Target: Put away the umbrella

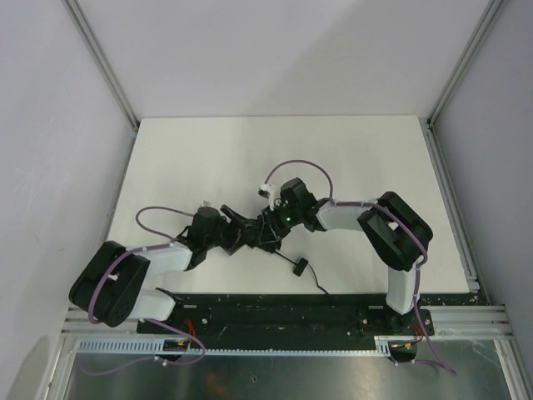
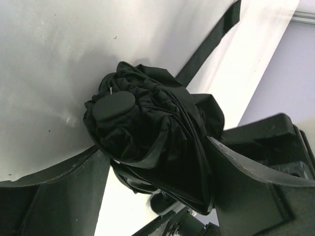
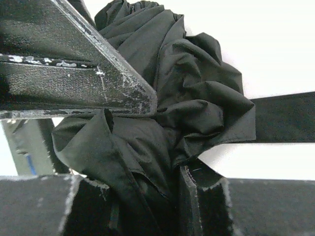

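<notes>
The black folded umbrella (image 1: 252, 232) hangs bunched between both grippers just above the white table, mostly hidden by them in the top view. In the left wrist view its round cap and pleated canopy (image 2: 147, 132) sit between my left gripper's (image 2: 157, 167) fingers (image 2: 256, 182), which are shut on it. My right gripper (image 3: 152, 142) is shut on crumpled canopy fabric (image 3: 197, 88) between its left finger (image 3: 74, 64) and its right one. A flat black strap (image 3: 285, 118) runs off across the table and also shows in the left wrist view (image 2: 211, 44). The grippers, left (image 1: 237, 235) and right (image 1: 268, 223), almost touch.
The white table (image 1: 208, 150) is walled by grey panels with metal rails at left (image 1: 100, 67) and right (image 1: 454, 92). A thin black cord with a small end piece (image 1: 301, 267) lies near the front edge. The black base plate (image 1: 283, 310) runs along the near side.
</notes>
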`<state>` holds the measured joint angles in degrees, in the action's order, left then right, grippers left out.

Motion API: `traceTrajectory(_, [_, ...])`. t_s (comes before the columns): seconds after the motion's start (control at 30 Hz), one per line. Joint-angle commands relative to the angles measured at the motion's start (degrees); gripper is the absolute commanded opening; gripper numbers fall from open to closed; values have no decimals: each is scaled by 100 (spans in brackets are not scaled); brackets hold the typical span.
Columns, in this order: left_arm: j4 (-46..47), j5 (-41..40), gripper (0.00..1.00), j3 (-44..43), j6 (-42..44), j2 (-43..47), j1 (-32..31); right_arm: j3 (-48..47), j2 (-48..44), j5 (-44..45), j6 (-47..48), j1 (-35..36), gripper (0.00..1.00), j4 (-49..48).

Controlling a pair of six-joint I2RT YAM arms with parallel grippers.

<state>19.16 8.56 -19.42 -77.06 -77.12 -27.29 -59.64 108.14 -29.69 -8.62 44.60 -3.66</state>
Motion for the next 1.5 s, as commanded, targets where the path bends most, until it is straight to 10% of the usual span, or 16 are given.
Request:
traceTrajectory(0.0, [-563, 80, 80, 186, 523, -375, -65, 295, 600, -1797, -166, -245, 0, 118])
traceTrajectory(0.4, [-327, 3, 16, 271, 570, -720, -64, 286, 558, -2109, -401, -328, 1, -377])
traceTrajectory(0.73, [-277, 139, 0, 353, 526, -759, -63, 247, -1028, 1234, 60, 219, 76, 863])
traceTrajectory(0.97, [-287, 302, 0, 379, 307, -773, -66, -200, -1114, 3142, 647, 1185, 90, 1391])
traceTrajectory(1.23, [-437, 394, 0, 351, 165, -828, -66, -625, -229, 4665, 817, 1939, 85, 1389])
traceTrajectory(1.47, [-571, 435, 0, 272, 182, -781, -67, -686, 291, 4422, 727, 1691, 21, 1519])
